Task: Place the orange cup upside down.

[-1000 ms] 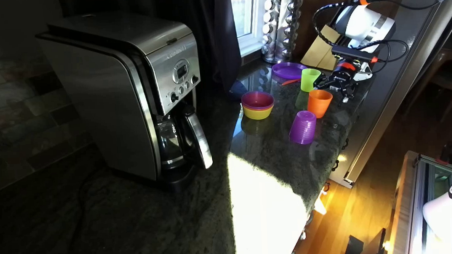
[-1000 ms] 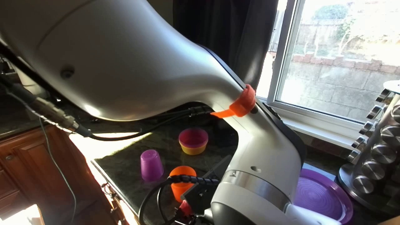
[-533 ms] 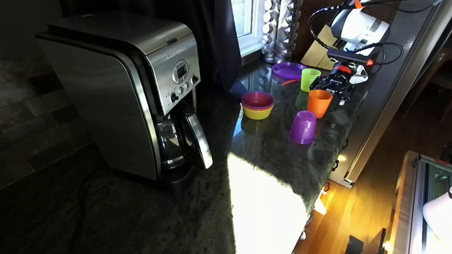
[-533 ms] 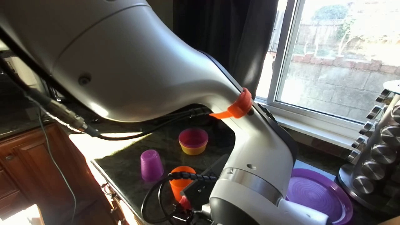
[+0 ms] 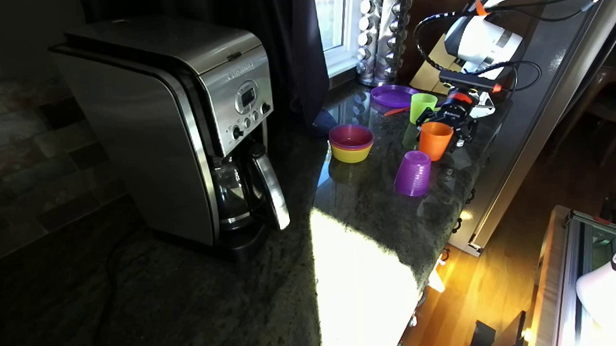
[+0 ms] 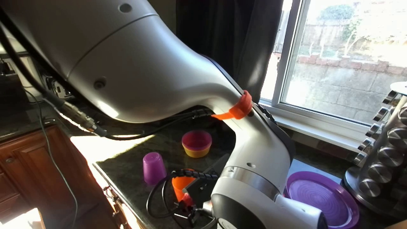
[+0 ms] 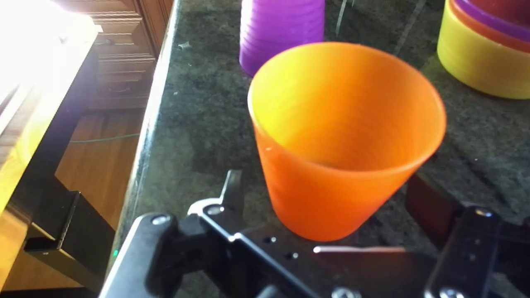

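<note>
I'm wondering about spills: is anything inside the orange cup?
Nothing shows inside the orange cup but its own wall; the near side hides most or all of the bottom.

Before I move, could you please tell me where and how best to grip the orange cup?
I'd probably grip the orange cup across its lower wall, from the wrist view's near side: it stands mouth up, narrowing downward, with the open fingers pointing at it and the purple cup beyond.
</note>
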Controlling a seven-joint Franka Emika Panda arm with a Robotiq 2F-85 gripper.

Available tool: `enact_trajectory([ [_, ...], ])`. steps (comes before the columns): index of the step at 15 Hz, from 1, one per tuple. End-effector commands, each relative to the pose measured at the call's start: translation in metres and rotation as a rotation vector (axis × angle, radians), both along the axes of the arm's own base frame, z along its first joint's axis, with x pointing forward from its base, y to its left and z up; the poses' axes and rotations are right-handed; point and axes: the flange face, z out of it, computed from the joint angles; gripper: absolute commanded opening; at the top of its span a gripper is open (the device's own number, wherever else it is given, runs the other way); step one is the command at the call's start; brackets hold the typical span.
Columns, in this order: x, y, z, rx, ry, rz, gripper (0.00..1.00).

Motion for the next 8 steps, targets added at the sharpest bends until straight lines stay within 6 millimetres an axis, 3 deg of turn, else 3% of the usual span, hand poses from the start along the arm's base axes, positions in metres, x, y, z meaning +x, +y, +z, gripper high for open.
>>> enact_trajectory([
  [1, 0.0035, 0.0022, -0.0077, 0.002, 0.003, -0.019, 1.0],
  [8, 0.006, -0.0008, -0.0139, -0.01, 0.005, -0.02, 1.0],
])
